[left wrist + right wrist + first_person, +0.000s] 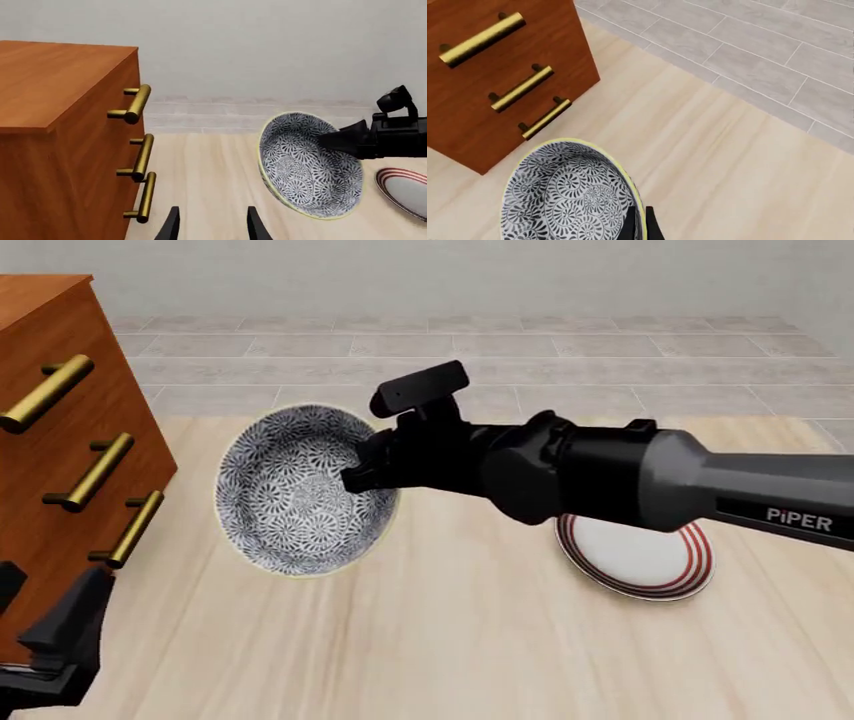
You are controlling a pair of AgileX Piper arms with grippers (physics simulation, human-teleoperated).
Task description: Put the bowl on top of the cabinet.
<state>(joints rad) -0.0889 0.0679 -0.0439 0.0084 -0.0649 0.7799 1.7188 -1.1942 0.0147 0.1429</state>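
Wooden tabletop (441,640): right claw (363,472) pinches tilted bowl (300,495); left claw (212,225) cropped.

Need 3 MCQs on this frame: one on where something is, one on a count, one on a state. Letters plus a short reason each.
1. Where is the bowl?
A. On top of the cabinet
B. Held off the table, beside the cabinet's handle side
C. Lying on the plate

2. How many gold handles does the cabinet have?
A. Two
B. Three
C. Four

3. What is the right gripper doing?
A. Open above the plate
B. Shut on nothing
C. Shut on the bowl's rim

Answers:
1 B: in the front view the bowl hangs tilted on the gripper, between the cabinet and the plate.
2 B: three bars show on the cabinet's front.
3 C: in the right wrist view the fingers pinch the bowl's rim. The left gripper is open and holds nothing.
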